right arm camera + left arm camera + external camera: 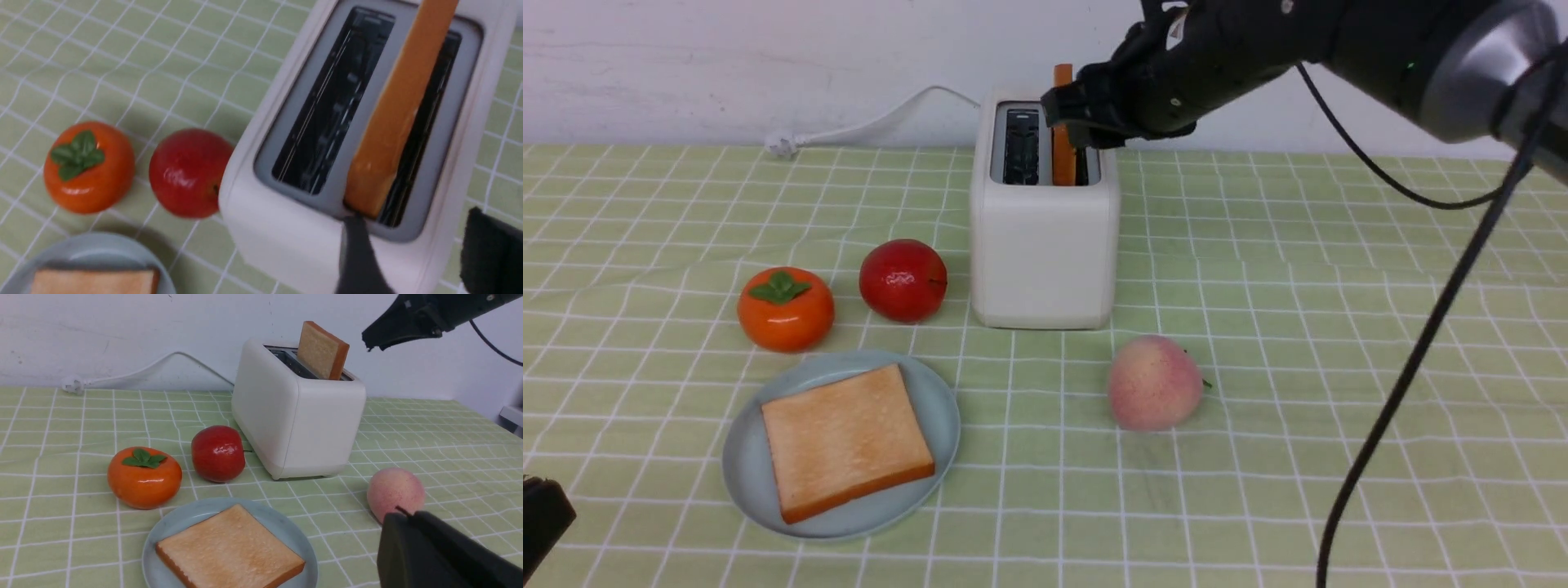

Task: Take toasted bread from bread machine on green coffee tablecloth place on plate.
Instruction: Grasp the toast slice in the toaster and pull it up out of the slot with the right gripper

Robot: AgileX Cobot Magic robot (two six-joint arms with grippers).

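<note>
Toast slice [320,351] upright in bread machine [298,416]: likely light, stiff, crumbly faces (crust probably firmer). Right end effector [412,214] spread, empty. Best hold: pinch the broad faces near the exposed top.

Toast slice [848,441] flat on plate [743,457], second slice [1063,159] upright in toaster [1041,253].

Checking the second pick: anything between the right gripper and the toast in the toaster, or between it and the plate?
Nothing visible separates the right gripper from the standing toast. Toward the plate, the red apple stands beside the route; another slice lies on the plate.
</note>
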